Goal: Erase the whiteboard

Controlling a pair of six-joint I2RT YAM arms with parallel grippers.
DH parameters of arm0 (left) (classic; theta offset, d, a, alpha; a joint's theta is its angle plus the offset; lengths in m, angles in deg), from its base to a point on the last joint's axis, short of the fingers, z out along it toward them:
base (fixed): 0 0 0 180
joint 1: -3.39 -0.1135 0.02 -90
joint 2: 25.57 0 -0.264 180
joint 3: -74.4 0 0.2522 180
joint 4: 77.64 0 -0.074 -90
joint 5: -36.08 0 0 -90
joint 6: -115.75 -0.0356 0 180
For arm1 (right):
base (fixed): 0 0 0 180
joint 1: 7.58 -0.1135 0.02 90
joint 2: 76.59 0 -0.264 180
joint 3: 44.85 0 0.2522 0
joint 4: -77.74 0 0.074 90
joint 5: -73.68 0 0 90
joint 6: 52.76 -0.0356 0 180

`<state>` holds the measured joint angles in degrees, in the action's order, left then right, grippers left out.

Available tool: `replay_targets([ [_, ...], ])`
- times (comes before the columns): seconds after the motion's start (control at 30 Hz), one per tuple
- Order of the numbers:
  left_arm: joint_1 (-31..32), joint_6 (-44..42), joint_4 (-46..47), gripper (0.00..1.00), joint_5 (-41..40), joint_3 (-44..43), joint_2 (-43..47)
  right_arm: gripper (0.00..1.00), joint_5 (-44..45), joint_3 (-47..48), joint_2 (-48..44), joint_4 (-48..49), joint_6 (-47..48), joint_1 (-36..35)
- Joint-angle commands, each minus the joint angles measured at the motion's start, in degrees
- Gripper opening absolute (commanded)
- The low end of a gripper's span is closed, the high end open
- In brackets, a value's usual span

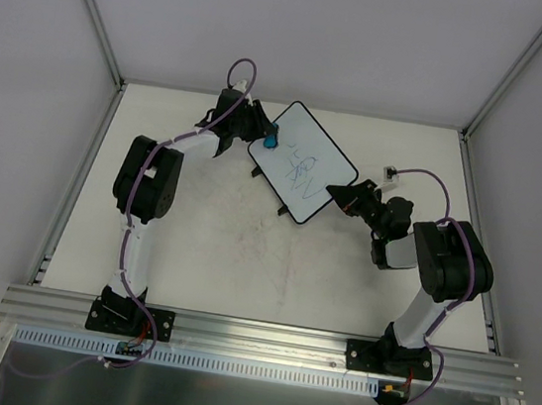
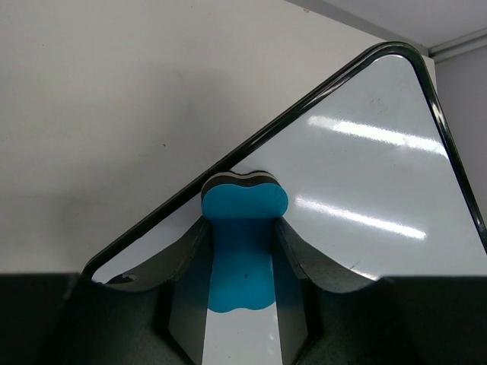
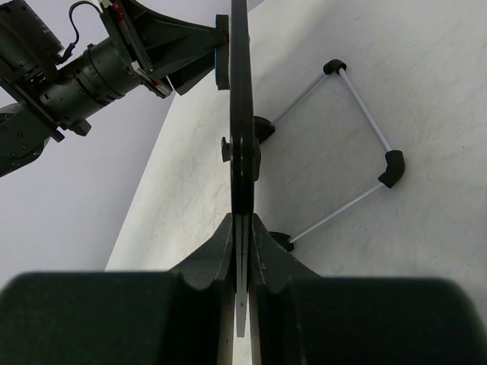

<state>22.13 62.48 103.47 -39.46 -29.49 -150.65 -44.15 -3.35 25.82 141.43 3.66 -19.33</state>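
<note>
Firmly — left pincer: eraser; right pincer: whiteboard.

Whiteboard: small white rectangle with a thin black rim and rounded corners. It sits diagonally at the far-centre of the tabletop. Blue-grey scribbles mid-face, unerased. Two small black tabs on its lower-left long edge. Right wrist view shows it edge-on, thin and flat.
</note>
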Motion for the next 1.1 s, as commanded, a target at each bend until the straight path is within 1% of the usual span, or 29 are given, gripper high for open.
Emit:
replay_targets([
  [0.0,1.29,1.41,-3.19,0.0,-0.58,3.2,-1.05,0.0,0.06,1.26,0.24,9.47,3.52,-0.91],
  [0.03,1.47,1.33,-0.75,0.0,-0.57,3.99,-0.7,0.0,0.06,1.26,0.33,9.47,3.52,-0.82],
  [0.33,4.54,0.89,9.81,0.0,-1.54,12.77,3.7,0.0,0.32,1.26,1.38,9.56,3.79,-0.91],
  [0.5,5.95,0.45,13.59,0.0,-2.15,15.5,4.84,0.0,0.76,0.82,1.74,9.65,4.05,-0.91],
  [0.67,7.88,-1.66,15.89,0.0,0.12,14.46,4.23,0.0,0.85,0.73,1.83,9.82,4.23,-0.82],
  [0.8,9.38,-4.03,16.33,0.0,2.5,12.09,3.44,0.0,0.76,0.82,2.0,9.74,4.23,-0.82],
  [1.07,12.45,-9.83,16.24,0.0,6.63,10.24,3.44,0.0,0.5,0.99,2.09,9.74,4.05,-0.82],
])
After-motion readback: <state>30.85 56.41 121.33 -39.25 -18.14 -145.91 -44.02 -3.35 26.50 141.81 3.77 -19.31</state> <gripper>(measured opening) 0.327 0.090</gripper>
